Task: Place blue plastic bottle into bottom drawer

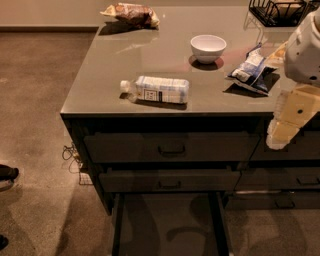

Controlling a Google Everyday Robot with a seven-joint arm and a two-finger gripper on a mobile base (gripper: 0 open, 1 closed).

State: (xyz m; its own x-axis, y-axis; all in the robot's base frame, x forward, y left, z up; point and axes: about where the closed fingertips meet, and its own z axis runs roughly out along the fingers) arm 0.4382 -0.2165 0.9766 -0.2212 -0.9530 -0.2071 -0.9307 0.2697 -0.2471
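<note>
The blue plastic bottle (pixel 157 89) lies on its side near the front edge of the grey countertop (pixel 125 55), white cap pointing left. The bottom drawer (pixel 167 225) of the left column is pulled out below it, and its flat dark interior holds nothing. My gripper (pixel 281 136) hangs at the right edge of the view. It is above counter height and well to the right of the bottle, touching nothing.
A white bowl (pixel 208 47) and a blue-and-white snack bag (pixel 252 67) sit on the counter's right side. A brown snack bag (pixel 131 14) lies at the back left and a black wire basket (pixel 277 11) at the back right. Two handled drawers (pixel 171 148) are shut. Cables (pixel 70 152) lie on the floor at the left.
</note>
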